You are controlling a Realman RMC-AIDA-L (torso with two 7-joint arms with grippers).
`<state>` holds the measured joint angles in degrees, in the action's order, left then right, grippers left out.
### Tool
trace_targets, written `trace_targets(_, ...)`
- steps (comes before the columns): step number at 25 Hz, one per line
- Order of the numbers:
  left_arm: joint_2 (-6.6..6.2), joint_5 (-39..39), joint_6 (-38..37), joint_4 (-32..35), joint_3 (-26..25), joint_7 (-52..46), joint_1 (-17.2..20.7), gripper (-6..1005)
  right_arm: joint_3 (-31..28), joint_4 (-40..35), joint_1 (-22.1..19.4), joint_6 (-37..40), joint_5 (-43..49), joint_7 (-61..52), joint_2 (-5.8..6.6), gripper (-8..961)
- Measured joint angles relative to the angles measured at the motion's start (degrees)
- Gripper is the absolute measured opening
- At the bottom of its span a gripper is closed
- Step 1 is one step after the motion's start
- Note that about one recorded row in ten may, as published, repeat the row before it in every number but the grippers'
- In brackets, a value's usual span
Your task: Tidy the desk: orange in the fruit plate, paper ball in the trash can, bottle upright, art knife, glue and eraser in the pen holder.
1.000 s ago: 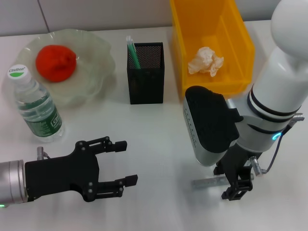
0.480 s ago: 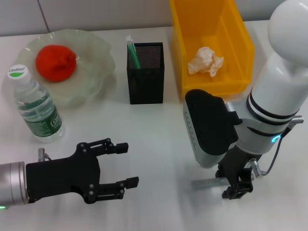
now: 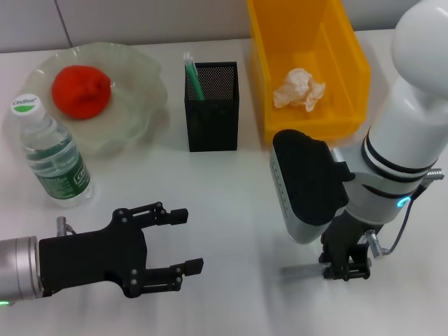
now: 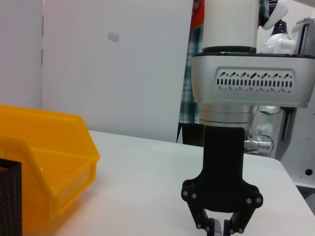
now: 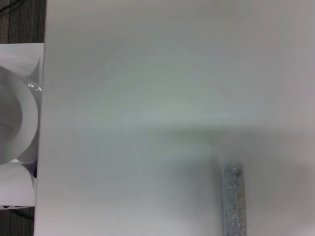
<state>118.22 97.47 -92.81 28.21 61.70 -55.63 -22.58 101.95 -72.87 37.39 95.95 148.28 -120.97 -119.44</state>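
The orange [image 3: 82, 91] lies in the pale fruit plate [image 3: 143, 66]. Beside it the bottle [image 3: 52, 155] stands upright. A paper ball [image 3: 299, 89] rests in the yellow trash can [image 3: 350, 49]. A green and white stick [image 3: 192, 77] pokes out of the black mesh pen holder [image 3: 211, 119]; the eraser is out of view. The silver art knife [image 3: 301, 269] [image 5: 234, 196] lies on the table at the front right. My right gripper [image 3: 346, 269] [image 4: 220, 230] points straight down and is closing on its end. My left gripper [image 3: 187, 241] hovers open at the front left.
The white table [image 3: 231, 189] ends at an edge with the floor beyond [image 5: 22, 19] in the right wrist view. The trash can [image 4: 44, 162] and the pen holder [image 4: 10, 201] also show in the left wrist view.
My right gripper has partly closed on the art knife's end. The left gripper has drifted slightly forward and stayed open.
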Motion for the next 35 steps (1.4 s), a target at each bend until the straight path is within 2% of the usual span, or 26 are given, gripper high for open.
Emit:
trace_targets(3, 0.07, 0.0, 0.0, 0.0, 0.0, 0.0, 0.0, 778, -0.8, 0.0, -0.5, 0.3, -0.9, 0.4, 0.03, 159)
trace_targets(5, 0.12, -0.2, -0.3, 0.0, -0.1, 0.0, 0.1, 778, -3.3, -0.6, -0.8, 1.0, -2.4, 0.7, 0.11, 153)
trace_targets(6, 0.12, -0.3, -0.7, 0.0, -0.2, 0.1, 0.2, 778, -7.9, -2.1, -1.2, 2.5, -3.7, 1.2, 0.17, 149)
trace_targets(7, 0.12, -0.3, -0.7, 0.0, -0.2, 0.1, 0.2, 778, -7.9, -2.1, -1.2, 2.5, -3.7, 1.2, 0.17, 146)
trace_targets(10, 0.12, -0.3, -1.4, 0.0, -0.5, 0.6, 0.4, 778, -16.9, -6.1, -2.5, 3.9, -5.5, 2.1, 0.24, 142)
trace_targets(11, 0.11, -0.4, -1.4, 0.0, -0.7, 0.7, 0.6, 778, -23.6, -9.3, -3.9, 4.1, -7.9, 3.0, 0.24, 142)
trace_targets(12, 0.11, -0.4, -1.4, 0.0, -0.7, 0.7, 0.6, 778, -26.7, -10.7, -4.7, 3.8, -9.2, 3.4, 0.25, 141)
trace_targets(13, 0.10, -0.4, -1.4, 0.0, -0.7, 0.7, 0.6, 778, -26.7, -10.7, -4.7, 3.8, -9.2, 3.4, 0.25, 141)
trace_targets(15, 0.10, -0.5, -1.5, 0.0, -0.7, 0.7, 0.6, 778, -31.2, -13.5, -6.8, 1.7, -12.2, 4.3, 0.21, 140)
trace_targets(18, 0.13, -0.6, -1.5, 0.0, -0.7, 0.8, 0.6, 778, -33.8, -16.5, -10.5, -3.0, -18.7, 6.9, 0.09, 139)
trace_targets(23, 0.24, -1.8, -1.6, 0.0, -0.7, 0.8, 0.6, 778, -34.3, -18.2, -18.0, -13.0, -34.3, 15.7, -0.01, 139)
trace_targets(29, 0.21, -2.2, -1.7, 0.0, -0.7, 1.1, 0.6, 778, -35.5, -10.4, -23.0, -20.9, -56.8, 31.6, 0.06, 138)
trace_targets(32, 0.26, -2.2, -1.7, 0.0, -0.7, 1.4, 0.6, 778, -37.1, -2.6, -22.6, -22.0, -66.7, 40.1, 0.15, 138)
trace_targets(35, 0.25, -2.2, -1.7, 0.0, -0.7, 1.8, 0.6, 778, -38.5, 7.4, -20.0, -22.2, -74.0, 47.1, 0.21, 137)
